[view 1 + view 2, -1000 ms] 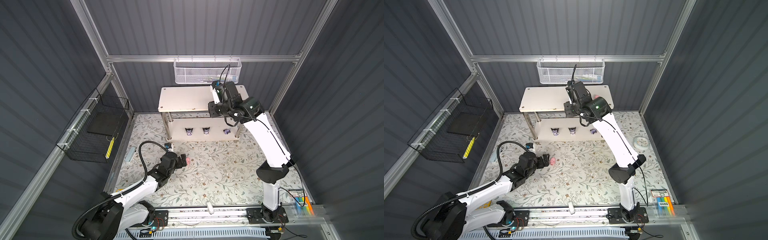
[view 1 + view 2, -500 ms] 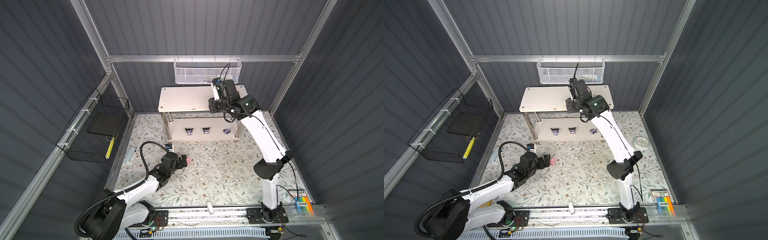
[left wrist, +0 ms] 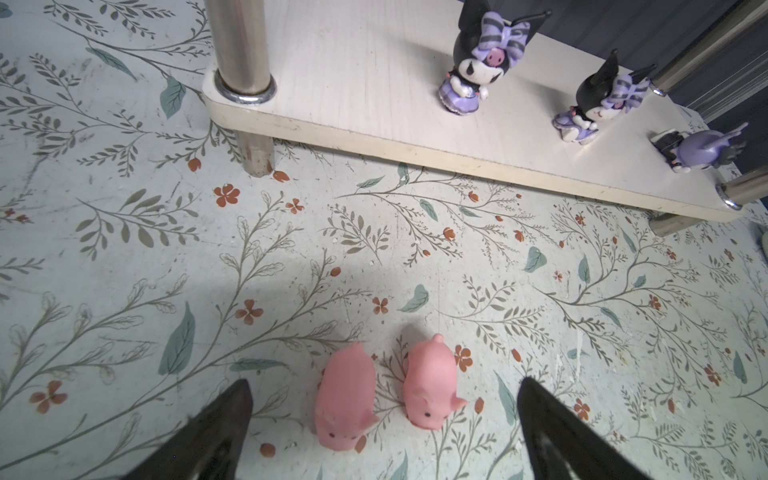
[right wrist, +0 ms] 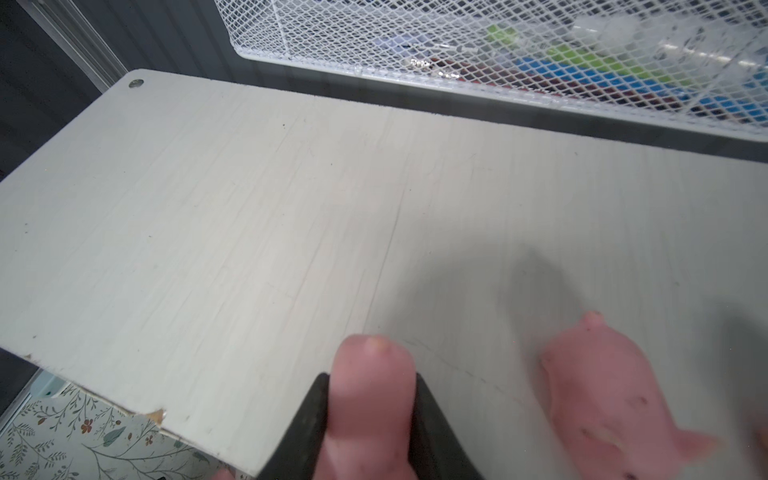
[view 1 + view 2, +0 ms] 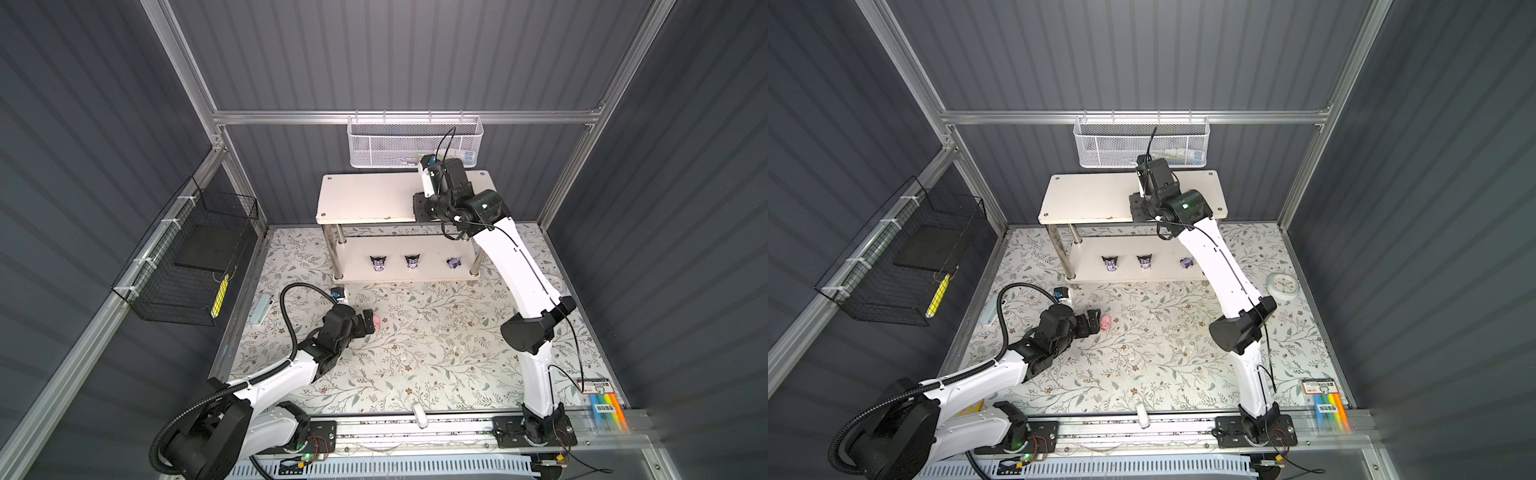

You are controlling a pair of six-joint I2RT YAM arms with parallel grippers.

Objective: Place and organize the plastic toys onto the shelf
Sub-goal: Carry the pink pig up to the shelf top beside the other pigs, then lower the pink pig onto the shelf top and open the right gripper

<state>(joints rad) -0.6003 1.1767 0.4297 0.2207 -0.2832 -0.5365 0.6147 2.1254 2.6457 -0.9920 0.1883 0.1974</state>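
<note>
Two pink toys stand side by side on the floral surface [image 5: 415, 353]: one pig [image 3: 345, 399] and a second pig [image 3: 430, 386], both framed between the spread fingers of the left end effector [image 3: 384, 382]. It is fully released and appears to touch neither.

The right end effector [image 4: 370, 386] is clenched on a third pig [image 4: 374, 357], poised low over the top board [image 4: 249, 208] of the shelf [image 5: 365, 199]. Whether its feet touch the board cannot be told. A fourth pig [image 4: 602, 386] lies on that board just beside it. On the lower board [image 3: 374, 83] are two upright black-and-purple figures [image 3: 484, 62] [image 3: 602, 99] and a tipped figure [image 3: 702, 147] lying on its side.

The step in hand looks like setting the held pig down next to its neighbour. That calls for lowering until the pig rests squarely, clear of the fourth pig, and only then letting go. The left arm's pick probably needs a sideways shift first, since its wide span now brackets both pigs at once.
</note>
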